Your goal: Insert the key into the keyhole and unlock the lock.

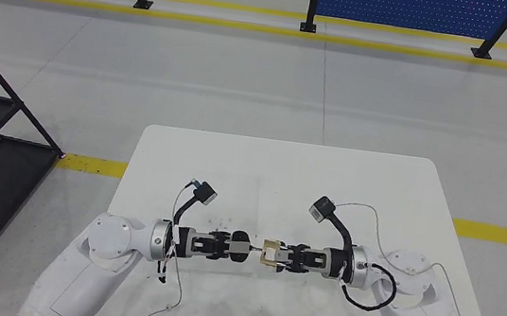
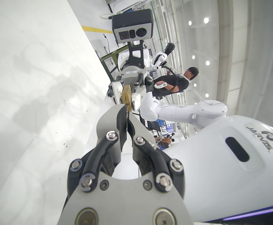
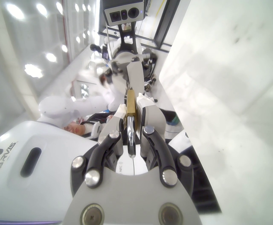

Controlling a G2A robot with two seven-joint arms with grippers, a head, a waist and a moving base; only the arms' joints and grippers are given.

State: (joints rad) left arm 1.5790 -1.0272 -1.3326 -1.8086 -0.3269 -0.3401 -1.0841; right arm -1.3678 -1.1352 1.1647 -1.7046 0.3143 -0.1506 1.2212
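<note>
Left wrist view has my left fingers (image 2: 125, 113) pressed together, black pads meeting on the key (image 2: 128, 108), of which only a sliver shows at the tips. That sliver touches the bottom end of the lock (image 2: 126, 97); whether the blade sits in the keyhole I cannot tell. The lock is brass and stands edge-on to this camera, held between the white tips of my right fingers (image 2: 136, 99) just beyond.

From the right wrist view, my right fingers (image 3: 139, 101) are clamped on the flat sides of the lock (image 3: 130, 108), one tip on each. Its steel shackle (image 3: 131, 136) points back toward my right wrist. The far end of the lock faces my left fingers (image 3: 134, 72), which meet it head-on.

Seen from the top view, both arms lie in one line across the near part of the white worktop (image 1: 326, 191), fingertips facing each other. The lock (image 1: 271, 252) sits in the middle between the left fingers (image 1: 244, 249) and the right fingers (image 1: 287, 256), held above the worktop. Each arm's wrist camera stands up on its stalk behind the fingers.
</note>
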